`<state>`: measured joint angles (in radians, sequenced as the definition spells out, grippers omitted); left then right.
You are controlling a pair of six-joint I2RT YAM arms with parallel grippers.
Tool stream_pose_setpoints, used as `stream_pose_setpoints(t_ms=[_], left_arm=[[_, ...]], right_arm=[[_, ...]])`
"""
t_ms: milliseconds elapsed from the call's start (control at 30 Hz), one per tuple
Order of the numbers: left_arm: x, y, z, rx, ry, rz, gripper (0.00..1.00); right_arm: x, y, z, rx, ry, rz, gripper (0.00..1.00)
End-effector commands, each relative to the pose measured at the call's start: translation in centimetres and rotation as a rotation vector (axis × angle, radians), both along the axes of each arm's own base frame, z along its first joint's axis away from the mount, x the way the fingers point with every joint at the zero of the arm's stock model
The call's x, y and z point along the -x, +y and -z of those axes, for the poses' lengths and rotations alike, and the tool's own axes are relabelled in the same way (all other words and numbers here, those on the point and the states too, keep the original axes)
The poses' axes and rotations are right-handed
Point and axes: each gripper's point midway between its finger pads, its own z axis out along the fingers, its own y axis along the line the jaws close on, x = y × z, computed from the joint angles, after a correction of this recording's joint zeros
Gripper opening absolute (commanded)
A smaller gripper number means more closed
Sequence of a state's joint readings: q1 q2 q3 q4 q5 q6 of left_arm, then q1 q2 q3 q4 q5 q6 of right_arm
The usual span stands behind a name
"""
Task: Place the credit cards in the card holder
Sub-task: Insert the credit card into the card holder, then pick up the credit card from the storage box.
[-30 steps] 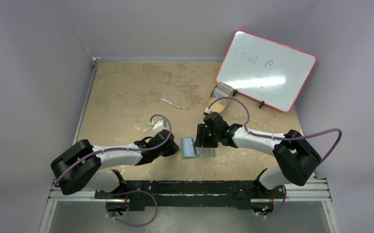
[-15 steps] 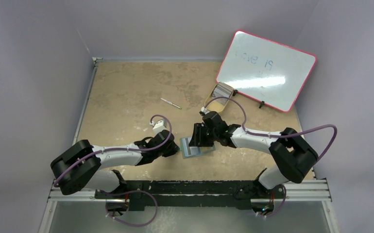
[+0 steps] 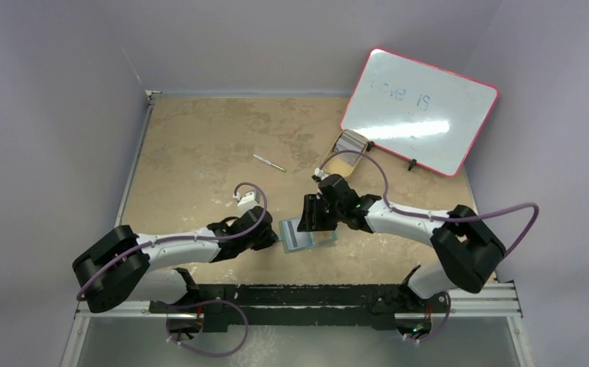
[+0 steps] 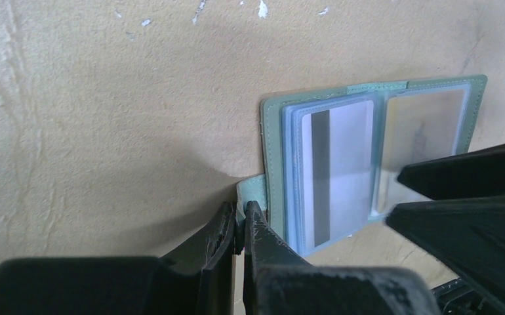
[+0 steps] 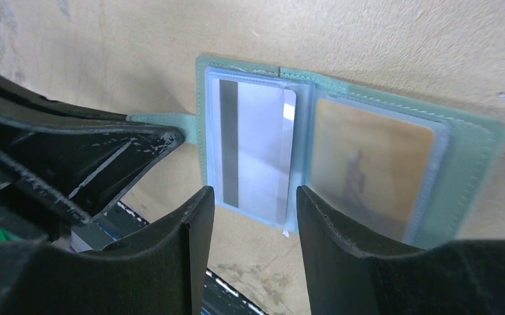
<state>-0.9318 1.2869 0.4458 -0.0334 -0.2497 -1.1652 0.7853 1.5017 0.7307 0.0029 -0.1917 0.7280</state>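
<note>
- The holder [image 4: 273,131] lies open and flat on the table [image 3: 200,145], near its front edge and between the two arms, with its clear pockets turned up.
- The holder's side tab [image 4: 250,190] is pinched by the left gripper [image 4: 239,226], whose jaws are closed tight on it. This grip is judged to be there so that the holder is pinned and cannot slide or fold while cards are worked in.
- A card [image 5: 253,151], pale with a dark band, sits in the left pocket. Its right edge sticks out past the pocket's edge, so it is judged not fully seated.
- The right gripper [image 5: 255,220] hangs over that card with its jaws about half apart, one finger to each side of it. No grip on the card can be made out. The pose is judged to suit nudging the card deeper.
- A tan card [image 5: 368,164] is seen behind the right pocket's clear film.
- The table is tan and mottled, with pale flecks and scuffs.
- A pen [image 3: 268,162] lies well apart from the holder, toward the middle.
- A pink-edged whiteboard [image 3: 421,107] is propped at the far right, with a tray [image 3: 345,153] just beside its lower corner.
- The table is enclosed by plain lilac walls [image 3: 276,46].
</note>
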Motion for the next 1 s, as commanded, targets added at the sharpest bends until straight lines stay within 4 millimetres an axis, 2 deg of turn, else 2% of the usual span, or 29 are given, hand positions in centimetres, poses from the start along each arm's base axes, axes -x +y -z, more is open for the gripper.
stream_pose_setpoints(t_ms=[0, 167, 233, 333, 500, 633, 700, 833, 933, 967], left_arm=[[0.4, 1.3, 0.1, -0.052, -0.007, 0.005, 0.00], [0.0, 1.4, -0.5, -0.077, -0.028, 0.021, 0.00], [-0.3, 1.4, -0.8, -0.084, -0.039, 0.027, 0.00], [-1.0, 1.6, -1.2, -0.070, -0.045, 0.003, 0.00], [-2.2, 1.3, -1.9, -0.044, -0.052, -0.009, 0.00], [-2.9, 1.4, -3.0, -0.051, -0.069, -0.016, 0.08], [-3.0, 1.3, -3.7, -0.042, -0.080, -0.017, 0.15], [-3.0, 1.7, -5.4, -0.044, -0.101, -0.013, 0.32], [-3.0, 2.0, -7.0, -0.037, -0.125, -0.019, 0.39], [-3.0, 2.1, -7.5, -0.034, -0.135, -0.022, 0.45]], right_arm=[[-2.5, -0.1, -4.9, -0.010, -0.168, -0.020, 0.53], [-6.2, -2.5, -7.7, 0.065, -0.277, 0.012, 0.54], [-8.3, -4.4, -8.7, 0.118, -0.326, 0.045, 0.54], [-11.8, -7.0, -11.3, 0.214, -0.441, 0.098, 0.54], [-16.7, -11.1, -13.3, 0.445, -0.581, 0.156, 0.55], [-19.7, -12.8, -13.7, 0.577, -0.630, 0.168, 0.56], [-21.0, -13.5, -13.5, 0.621, -0.642, 0.163, 0.57], [-23.1, -14.5, -11.8, 0.723, -0.636, 0.135, 0.59], [-24.4, -15.0, -10.3, 0.786, -0.626, 0.108, 0.60], [-24.7, -15.1, -10.0, 0.802, -0.627, 0.099, 0.60]])
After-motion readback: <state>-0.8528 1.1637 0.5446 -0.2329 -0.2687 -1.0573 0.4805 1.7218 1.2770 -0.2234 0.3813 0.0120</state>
